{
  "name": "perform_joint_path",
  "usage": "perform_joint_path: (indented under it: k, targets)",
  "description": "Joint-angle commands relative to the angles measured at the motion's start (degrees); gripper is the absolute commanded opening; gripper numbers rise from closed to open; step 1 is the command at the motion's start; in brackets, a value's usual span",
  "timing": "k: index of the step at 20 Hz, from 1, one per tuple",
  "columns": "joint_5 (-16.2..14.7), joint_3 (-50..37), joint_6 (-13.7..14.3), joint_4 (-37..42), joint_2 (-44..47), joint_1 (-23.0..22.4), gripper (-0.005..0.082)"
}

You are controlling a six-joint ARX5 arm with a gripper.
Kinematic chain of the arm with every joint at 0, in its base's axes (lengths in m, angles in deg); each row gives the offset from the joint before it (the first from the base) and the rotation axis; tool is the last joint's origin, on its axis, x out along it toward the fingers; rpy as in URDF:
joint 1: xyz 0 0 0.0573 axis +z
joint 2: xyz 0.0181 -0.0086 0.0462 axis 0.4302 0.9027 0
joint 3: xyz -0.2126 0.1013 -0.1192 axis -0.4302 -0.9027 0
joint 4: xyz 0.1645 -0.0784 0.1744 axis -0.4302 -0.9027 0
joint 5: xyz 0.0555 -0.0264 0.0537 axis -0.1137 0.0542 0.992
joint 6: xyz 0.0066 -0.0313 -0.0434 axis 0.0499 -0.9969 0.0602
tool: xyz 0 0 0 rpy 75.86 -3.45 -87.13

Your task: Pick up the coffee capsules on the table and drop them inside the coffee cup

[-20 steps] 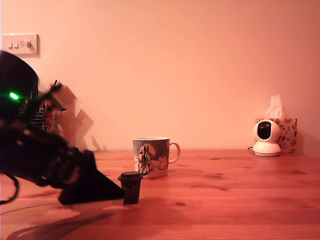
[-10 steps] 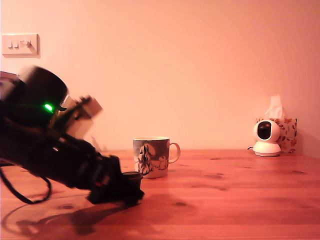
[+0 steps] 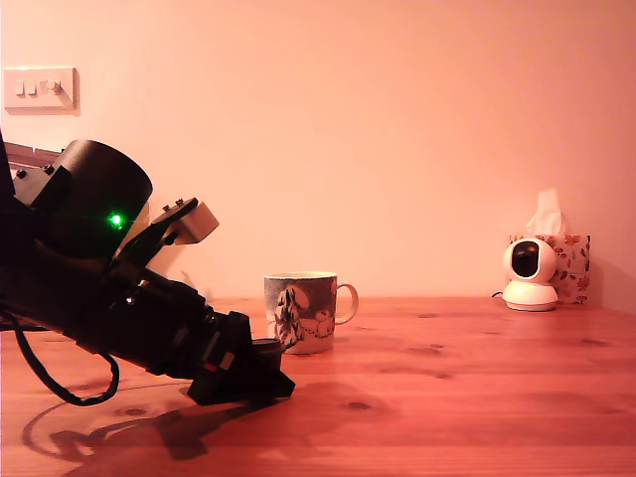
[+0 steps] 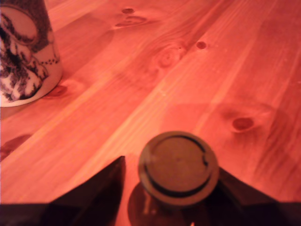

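gripper (image 4: 171, 197): jaws open, straddling capsule (image 4: 178, 167), gripping nothing
step: close squarely below lid, lift straight
target: coffee cup (image 3: 301, 312) nearby

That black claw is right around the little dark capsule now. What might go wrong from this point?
The capsule sits between the gripper fingers, with a visible gap on one side, so a lopsided squeeze might tip it or push it along the table.

The mug stands close behind, so a careless lift or swing might knock it.

The capsule is small and tapered, so it might slip out on the way up.
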Motion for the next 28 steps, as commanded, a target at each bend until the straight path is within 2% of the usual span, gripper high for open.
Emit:
perform_joint_path:
  k: [1, 5, 12, 14, 16, 18, 19, 24, 28]
  targets:
    - [-0.13, -0.17, 0.02, -0.63, 1.14, -0.33, 0.0365]
    - [-0.28, -0.17, 0.0, -0.63, 1.01, -0.33, 0.0166]
    - [-0.87, -0.17, -0.7, -0.7, -0.63, -0.37, 0.016]
    - [-0.87, -0.17, -3.17, -1.09, -2.49, -0.35, 0.016]
    - [-0.87, -0.17, -4.76, -2.03, -4.87, -0.37, 0.016]
    - [-0.85, -0.17, -4.92, -3.74, -7.48, -0.37, 0.016]
    - [-0.83, -0.15, -6.36, -4.5, -8.76, -0.37, 0.016]
    - [-0.63, 3.85, -12.09, -14.95, -13.25, -0.24, 0.016]
    - [-0.52, 10.49, -12.22, -25.9, -14.03, -0.24, 0.0161]
